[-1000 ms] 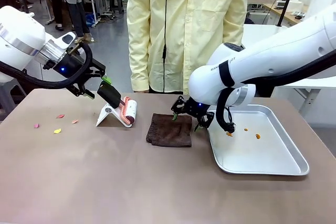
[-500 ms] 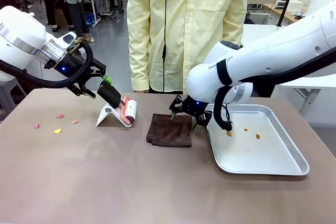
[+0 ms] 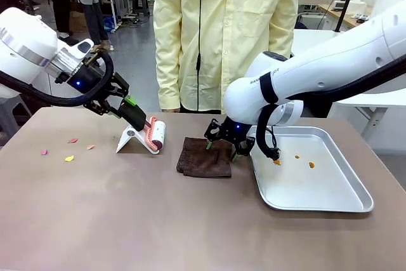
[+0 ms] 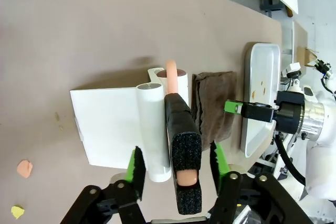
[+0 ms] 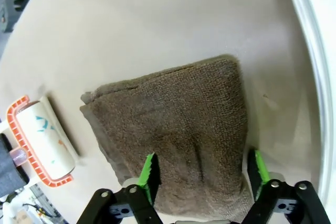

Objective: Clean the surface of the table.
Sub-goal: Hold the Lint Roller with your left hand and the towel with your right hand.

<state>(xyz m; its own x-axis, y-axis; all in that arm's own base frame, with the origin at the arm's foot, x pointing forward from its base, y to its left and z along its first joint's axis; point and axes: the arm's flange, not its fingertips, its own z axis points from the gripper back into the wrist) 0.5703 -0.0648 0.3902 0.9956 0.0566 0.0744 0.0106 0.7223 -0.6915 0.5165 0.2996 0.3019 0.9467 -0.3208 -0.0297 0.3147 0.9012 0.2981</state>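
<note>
**Left gripper poised on the roller handle, right gripper poised on the cloth; neither has closed**

Far left: small pink and yellow scraps (image 3: 68, 158) lie loose on the table (image 3: 127, 220), the grey-brown top that runs across the whole front view. They sit well apart from both arms.

Left of centre: the left gripper (image 4: 177, 156) is spread. Its green pads stand either side of the black foam handle (image 4: 182, 129) of the lint roller (image 3: 156, 135), with a visible gap on each side. The roller rests on its white stand (image 4: 107, 124), and the stand's white tube lies just beside the handle, below the jaws.

Centre: a folded brown cloth (image 5: 173, 124) lies flat on the table. The right gripper (image 5: 203, 163) is likewise spread and holds nothing, its pads bracketing the cloth's right edge.

Right: the metal tray (image 3: 317, 188) sits just beside the cloth and holds a few orange scraps.

Assessment: the step in hand appears to be taking up a cleaning tool.
- The left gripper can close where it is, on the foam alone.
- The grip should be square and firm on the foam so the roller does not twist when drawn off the stand.
- The right gripper should press down before closing, or it may pinch only the top fold.
</note>
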